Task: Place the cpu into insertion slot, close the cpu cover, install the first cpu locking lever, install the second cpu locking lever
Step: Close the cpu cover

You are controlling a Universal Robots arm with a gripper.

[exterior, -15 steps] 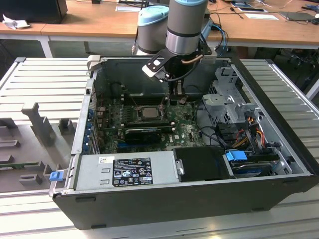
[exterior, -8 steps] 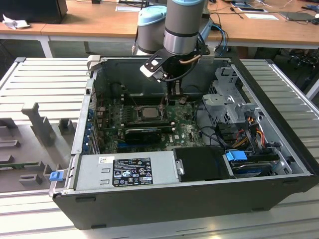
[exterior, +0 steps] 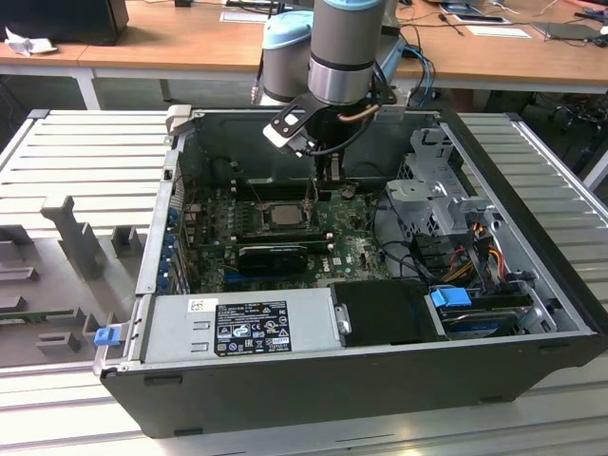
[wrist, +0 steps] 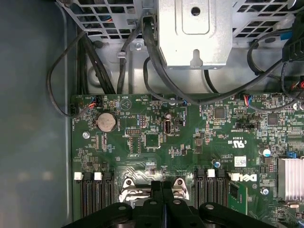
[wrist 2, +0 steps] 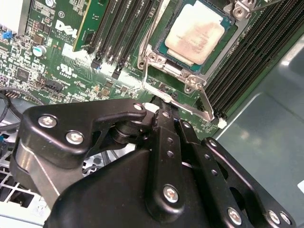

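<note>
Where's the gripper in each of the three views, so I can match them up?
Exterior view: the gripper hangs below the arm's wrist, inside the computer case.
Second wrist view: the gripper in the foreground, tip near the cpu.
First wrist view: the gripper between two banks of memory slots.
Shared landmark: the green motherboard.

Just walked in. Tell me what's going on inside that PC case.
A robot arm reaches into the open case. Its gripper is shut, with the tips down at the raised cpu cover beside the slot. The cpu already sits in the slot, and the cover stands open beside it. I cannot tell whether the levers are latched.
</note>
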